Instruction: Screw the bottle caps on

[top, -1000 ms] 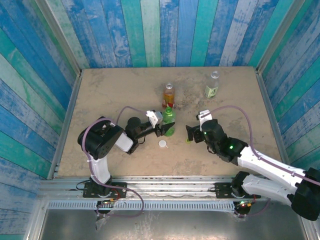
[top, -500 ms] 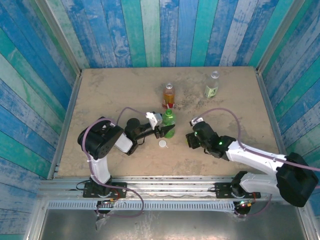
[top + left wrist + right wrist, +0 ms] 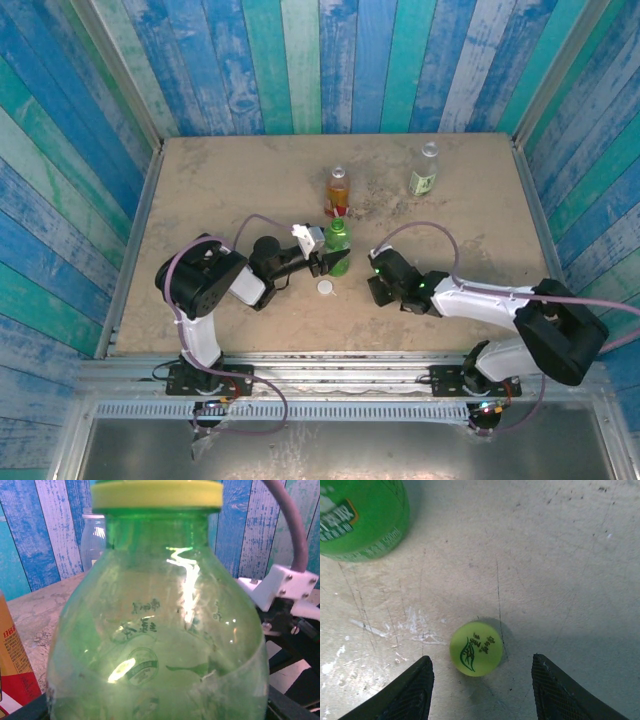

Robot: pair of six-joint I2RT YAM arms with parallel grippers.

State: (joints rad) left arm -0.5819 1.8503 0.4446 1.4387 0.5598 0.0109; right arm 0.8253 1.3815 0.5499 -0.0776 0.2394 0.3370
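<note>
"Between the dark fingers of the right gripper (image 3: 481, 672) lies the yellow-green cap (image 3: 475, 648), flat on the scuffed table (image 3: 560, 555) with its printed top up. Is it gripped?"

"No. The jaws stand apart, with bare table on both sides of the cap (a little more on the right of that wrist view), so nothing is held."

"And the bottle nearby?"

"The green bottle (image 3: 337, 243) stands upright, up and to the left of the cap in the right wrist view, and apart from it. The left gripper (image 3: 322, 262) is closed on its upper body from the side. Up close in the left wrist view, a yellow band rings the bottle's top. That is a collar, not a cap."

"The other pieces?"

"From above, a white cap (image 3: 326, 288) lies on the table just in front of the green bottle, on the side of the arm bases. The amber bottle (image 3: 339, 190) with the red label stands just behind the green one. The clear bottle (image 3: 425, 170) with the green label stands well apart, toward the far right. Both are upright."
</note>
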